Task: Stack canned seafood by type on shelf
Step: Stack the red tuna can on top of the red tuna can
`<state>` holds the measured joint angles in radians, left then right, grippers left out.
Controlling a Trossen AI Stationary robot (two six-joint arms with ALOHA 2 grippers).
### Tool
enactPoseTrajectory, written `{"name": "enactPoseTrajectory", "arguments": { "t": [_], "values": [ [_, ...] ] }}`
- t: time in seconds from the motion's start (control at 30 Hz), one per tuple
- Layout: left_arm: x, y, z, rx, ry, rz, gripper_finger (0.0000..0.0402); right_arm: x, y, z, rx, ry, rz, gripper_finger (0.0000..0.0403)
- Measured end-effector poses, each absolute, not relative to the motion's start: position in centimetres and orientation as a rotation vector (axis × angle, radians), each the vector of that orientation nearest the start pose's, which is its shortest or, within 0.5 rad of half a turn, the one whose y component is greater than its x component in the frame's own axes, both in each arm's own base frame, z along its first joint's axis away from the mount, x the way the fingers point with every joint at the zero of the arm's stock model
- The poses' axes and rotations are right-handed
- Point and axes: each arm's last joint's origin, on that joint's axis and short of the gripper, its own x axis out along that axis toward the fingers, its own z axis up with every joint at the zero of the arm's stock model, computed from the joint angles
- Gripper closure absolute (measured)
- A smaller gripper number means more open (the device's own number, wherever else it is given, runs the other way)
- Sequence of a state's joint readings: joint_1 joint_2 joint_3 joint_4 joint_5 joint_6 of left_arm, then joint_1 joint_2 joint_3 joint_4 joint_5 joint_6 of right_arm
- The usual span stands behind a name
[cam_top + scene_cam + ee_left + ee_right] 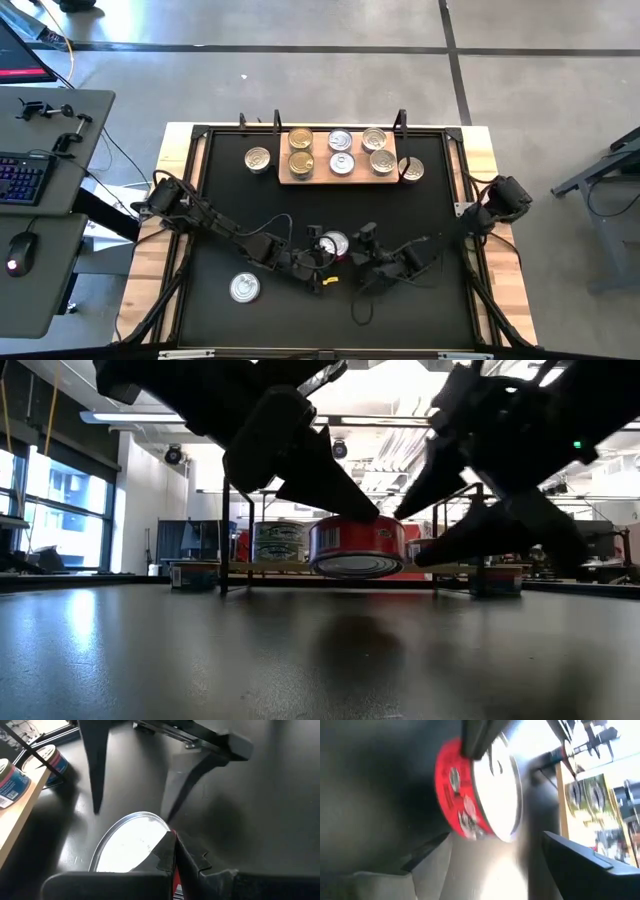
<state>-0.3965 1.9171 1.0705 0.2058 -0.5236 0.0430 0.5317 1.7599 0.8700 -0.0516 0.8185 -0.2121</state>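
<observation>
the shelf [337, 178] is taken as the landmark; it lies at the far edge of the black mat [420, 300]. six tins are seen standing on it in two rows: two gold-lidded ones [301, 150] at its left end, silver-lidded ones across the middle and right. whether any are stacked cannot be told from above. so sorting is judged to be partly done.

still off the shelf, from left to right: a lone silver tin [244, 288] well in front of the shelf's left end, near the mat's front edge; a tin [258, 158] just beside the shelf's left end; the red-labelled tin [358, 546] in front of the shelf's middle; and a tin [411, 169] just beside its right end. these four are judged to remain to be placed.

the red-labelled tin is gripped at its rim by the closed left gripper [318, 258] and, in the low view, is held lifted off the mat. its silver lid is turned upward and slightly tilted, with its flat axis near vertical; being round, no long axis is shown.

the right gripper [366, 243] is held just beside that tin, on its right, with its fingers spread wide and nothing grasped.
</observation>
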Motion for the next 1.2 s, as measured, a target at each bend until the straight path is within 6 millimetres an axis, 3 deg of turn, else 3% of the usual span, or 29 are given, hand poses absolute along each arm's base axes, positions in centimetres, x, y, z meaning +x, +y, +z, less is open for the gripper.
{"name": "enactPoseTrajectory", "arguments": {
  "t": [0.2, 0.37, 0.6, 0.77, 0.87, 1.0, 1.1, 1.2],
  "values": [
    [36.6, -13.8, 15.3, 0.334, 0.581, 0.11, 0.0401, 30.3, 14.8, 13.3, -0.951, 0.712, -0.093, 0.0105],
    [36.7, -13.8, 15.5, 0.324, 0.557, 0.112, 0.0401, 31.0, 15.0, 11.6, -1.037, 0.697, -0.175, 0.0107],
    [36.6, -14.6, 15.9, 0.34, 0.527, 0.091, 0.0401, 31.8, 15.7, 10.4, -0.914, 0.618, -0.164, 0.0137],
    [35.4, -15.3, 16.1, 0.428, 0.59, 0.132, 0.0401, 30.9, 16.5, 10.7, -0.853, 0.602, -0.255, 0.0155],
    [33.4, -16.2, 16.9, 0.451, 0.665, 0.142, 0.0401, 30.0, 17.1, 12.4, -0.699, 0.575, -0.241, 0.016],
    [31.0, -16.5, 17.1, 0.413, 0.802, 0.182, 0.0401, 29.7, 17.0, 13.9, -0.325, 0.621, -0.04, 0.017],
    [30.2, -15.2, 16.6, 0.348, 0.912, 0.272, 0.0401, 30.6, 16.2, 14.0, -0.078, 0.668, 0.137, 0.0185],
    [30.3, -13.3, 14.6, 0.29, 0.994, 0.331, 0.0401, 31.7, 14.9, 13.1, 0.048, 0.714, 0.201, 0.0209]
  ]
}}
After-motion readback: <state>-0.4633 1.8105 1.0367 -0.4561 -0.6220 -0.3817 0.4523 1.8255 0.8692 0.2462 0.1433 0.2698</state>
